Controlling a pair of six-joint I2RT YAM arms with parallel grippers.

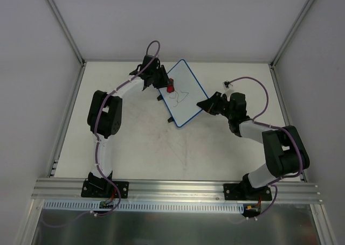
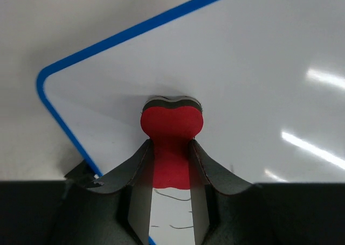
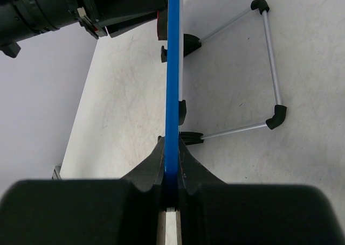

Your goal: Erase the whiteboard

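The whiteboard (image 1: 188, 97), white with a thin blue rim, is tilted near the back middle of the table. Dark scribbles (image 1: 178, 97) mark its lower half. My left gripper (image 1: 166, 85) is shut on a small red eraser (image 1: 171, 86), whose broad end presses flat on the board. In the left wrist view the eraser (image 2: 171, 124) sits between the fingers (image 2: 135, 169) on the whiteboard (image 2: 253, 78), and thin scribble lines (image 2: 172, 194) show behind it. My right gripper (image 1: 207, 104) is shut on the board's right edge. The right wrist view shows the blue rim (image 3: 172, 67) edge-on, clamped in the right gripper (image 3: 171, 154).
A wire stand (image 3: 269, 67) with black corner pieces sticks out behind the board and rests on the table. A purple cable (image 1: 227, 84) runs along my right arm to the small camera on its wrist. White walls enclose the table on three sides, and an aluminium rail (image 1: 178, 188) runs along the near edge.
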